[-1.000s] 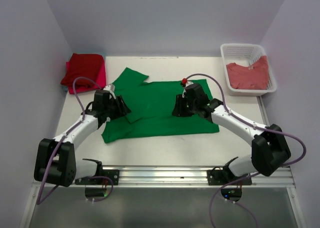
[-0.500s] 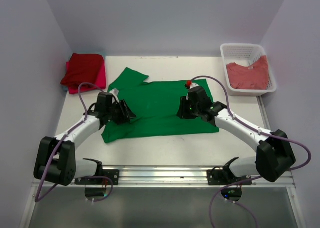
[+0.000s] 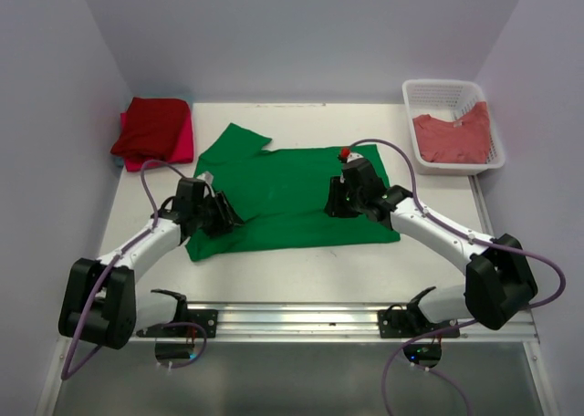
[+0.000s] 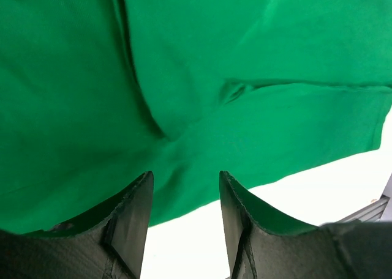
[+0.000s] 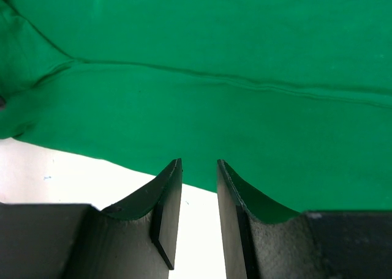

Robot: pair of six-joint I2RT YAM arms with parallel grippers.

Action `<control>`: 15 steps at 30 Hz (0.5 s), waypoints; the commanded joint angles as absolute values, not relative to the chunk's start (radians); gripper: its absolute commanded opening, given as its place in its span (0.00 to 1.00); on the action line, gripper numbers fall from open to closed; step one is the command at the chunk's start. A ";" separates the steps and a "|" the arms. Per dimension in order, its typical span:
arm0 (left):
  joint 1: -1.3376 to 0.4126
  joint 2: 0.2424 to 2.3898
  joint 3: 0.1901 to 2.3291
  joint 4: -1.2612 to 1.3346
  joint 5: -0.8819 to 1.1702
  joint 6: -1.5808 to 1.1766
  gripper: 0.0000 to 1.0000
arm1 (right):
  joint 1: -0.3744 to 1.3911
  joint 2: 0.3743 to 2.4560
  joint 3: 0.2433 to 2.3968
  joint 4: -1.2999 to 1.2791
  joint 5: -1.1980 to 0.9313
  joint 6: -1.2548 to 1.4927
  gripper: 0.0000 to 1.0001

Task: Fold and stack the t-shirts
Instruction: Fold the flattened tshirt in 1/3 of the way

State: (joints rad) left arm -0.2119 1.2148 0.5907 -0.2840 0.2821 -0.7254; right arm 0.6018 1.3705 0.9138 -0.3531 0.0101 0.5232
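Observation:
A bright green t-shirt [image 3: 292, 192] lies spread flat mid-table, one sleeve pointing to the far left. My left gripper [image 3: 224, 213] hovers over its left lower part; in the left wrist view the fingers [image 4: 138, 212] stand apart with only the green cloth's [image 4: 245, 59] hem and white table between them. Over the shirt's right side my right gripper [image 3: 336, 200] is low. Its jaws [image 5: 199, 169] are narrowly open above the edge of the cloth [image 5: 214, 46] and hold nothing. A folded red t-shirt [image 3: 151, 124] lies on a pink one [image 3: 181, 147] at the far left.
A white lattice basket [image 3: 412, 92] at the far right holds a salmon-red t-shirt [image 3: 452, 138]. Grey walls close in the left, right and back. The white table [image 3: 301, 270] runs to a metal rail at the near edge.
My left gripper has slid toward the shirt's near-left hem and narrowed a little. The right gripper has shifted slightly right. The shirt lies as before.

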 commanded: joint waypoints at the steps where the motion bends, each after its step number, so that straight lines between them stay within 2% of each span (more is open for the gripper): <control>1: -0.216 1.261 0.554 -0.154 0.324 -0.755 0.50 | 0.603 1.367 0.917 -0.364 0.035 0.532 0.33; 15: -0.216 1.276 0.529 -0.017 0.298 -0.775 0.47 | 0.604 1.342 0.891 -0.365 0.040 0.540 0.29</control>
